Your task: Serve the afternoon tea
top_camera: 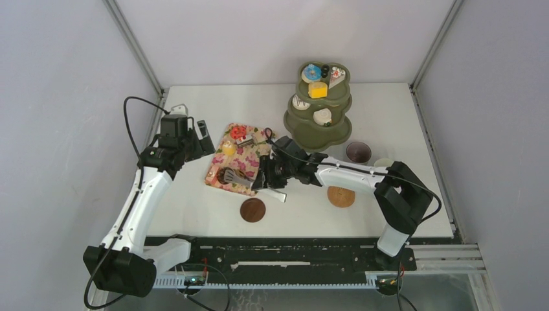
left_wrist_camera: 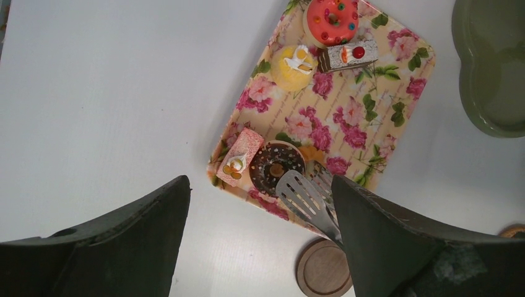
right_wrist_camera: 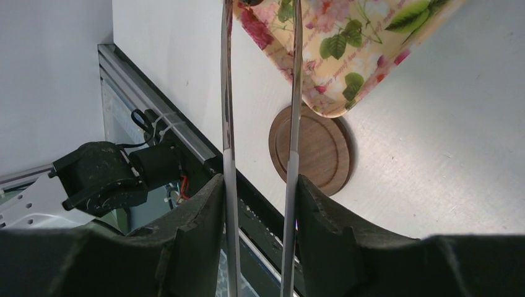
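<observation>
- Dark fingers of the right gripper [right_wrist_camera: 260,185] are clamped on the outsides of both blades of the tongs [right_wrist_camera: 228,124]; a gap remains between the blades.
- Tong heads reach over the tray [left_wrist_camera: 396,117] at its near end, by the chocolate donut [left_wrist_camera: 277,167]. One slotted head lies against the donut's side. Cannot tell whether the donut sits between the heads.
- Left gripper [left_wrist_camera: 260,182] hangs to the left of the tray, fingers spread wide, holding nothing.
- Pink cake slice [left_wrist_camera: 238,158] touches the donut. Yellow pastry [left_wrist_camera: 295,65], red donut [left_wrist_camera: 332,18] and chocolate slice [left_wrist_camera: 350,54] sit at the tray's far end.
- Green tiered stand [top_camera: 317,116] beyond the tray carries more pastries; mauve mug [top_camera: 358,152] stands to the tray's right.
- Likely step: gripping the chocolate donut. Best done with one head on each side, low against the tray, and a gentle squeeze so it neither pops free nor shoves the pink slice, then a straight lift before swinging away.
</observation>
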### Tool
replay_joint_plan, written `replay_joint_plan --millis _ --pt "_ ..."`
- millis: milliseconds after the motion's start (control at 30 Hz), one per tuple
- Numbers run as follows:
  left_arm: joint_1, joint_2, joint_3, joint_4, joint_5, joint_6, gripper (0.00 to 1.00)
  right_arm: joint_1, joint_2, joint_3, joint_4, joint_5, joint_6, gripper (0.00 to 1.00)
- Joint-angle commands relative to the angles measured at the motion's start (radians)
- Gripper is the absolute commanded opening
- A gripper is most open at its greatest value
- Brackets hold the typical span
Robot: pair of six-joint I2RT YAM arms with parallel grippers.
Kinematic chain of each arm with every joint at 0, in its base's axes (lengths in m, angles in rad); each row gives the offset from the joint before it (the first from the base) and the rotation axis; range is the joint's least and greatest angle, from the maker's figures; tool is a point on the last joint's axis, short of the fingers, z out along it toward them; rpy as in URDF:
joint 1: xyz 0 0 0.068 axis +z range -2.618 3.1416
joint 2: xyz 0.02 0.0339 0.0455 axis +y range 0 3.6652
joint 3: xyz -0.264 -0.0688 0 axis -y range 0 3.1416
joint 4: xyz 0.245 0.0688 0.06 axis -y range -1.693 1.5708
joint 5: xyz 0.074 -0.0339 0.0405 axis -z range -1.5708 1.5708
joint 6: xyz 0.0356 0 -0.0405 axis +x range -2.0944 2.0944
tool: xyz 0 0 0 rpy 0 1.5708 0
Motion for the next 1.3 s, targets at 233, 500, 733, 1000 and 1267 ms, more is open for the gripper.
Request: replay_joint_plan --millis 233,500,733,1000,1267 --pt "0.007 -0.026 -0.023 0.029 -0.004 0.009 0.89 -0.024 -0.017 0.043 0.067 -0.034 0.032 0.27" --pt "0.008 -0.021 -0.017 0.03 -0.004 0.01 0.89 -0.039 -0.129 0.028 -0.001 0.001 0.0 0.04" --pt "0.011 -0.012 -0.003 0.03 -0.005 0.015 0.89 -0.069 -0.276 -0.043 -0.048 0.022 -0.022 0.0" --pt "0.014 -0.002 0.015 0.03 -0.001 0.014 0.89 -0.175 -0.559 -0.16 -0.202 0.114 -0.026 0.0" --pt "0.014 0.012 0.02 0.042 0.017 0.005 0.89 -0.368 -0.77 -0.23 -0.353 0.097 -0.062 0.0"
